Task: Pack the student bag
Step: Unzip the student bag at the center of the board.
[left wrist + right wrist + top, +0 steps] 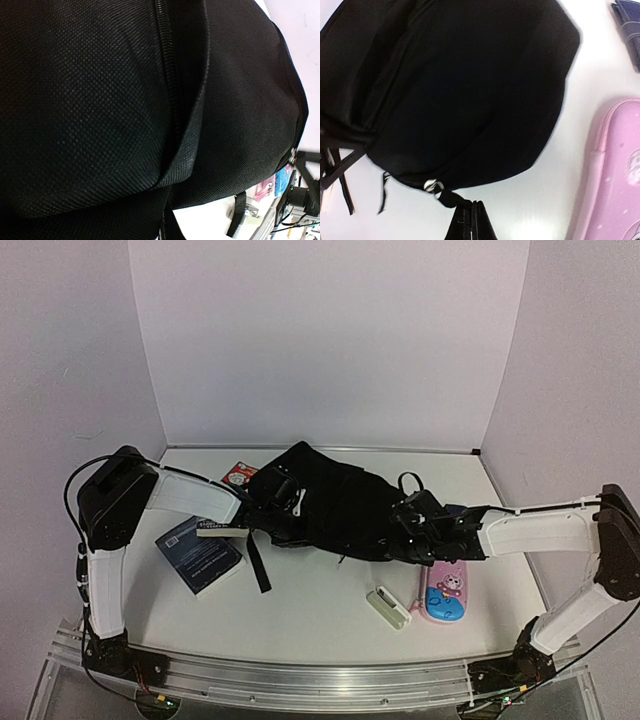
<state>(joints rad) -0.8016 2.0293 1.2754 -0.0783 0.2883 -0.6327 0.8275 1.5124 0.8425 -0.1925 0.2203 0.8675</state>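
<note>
The student bag [335, 502], a large black fabric backpack, lies across the middle of the table. My left gripper [270, 508] is at its left end. The left wrist view is filled with the bag's black weave [100, 110] and a folded zipper flap [192, 125]; the fingers are hidden, shut into the fabric. My right gripper [408, 530] is at the bag's right end. In the right wrist view it [474, 215] is shut on the black zipper pull [447, 197], just below a metal ring [432, 185] at the bag's [470, 85] edge.
A pink pencil case [445, 592] [615, 175] lies near my right arm, with a small white-green item [388, 607] beside it. A dark blue book [198, 552] lies at the left. A red-white packet [238, 476] lies behind the bag. A loose strap [260, 565] trails forward.
</note>
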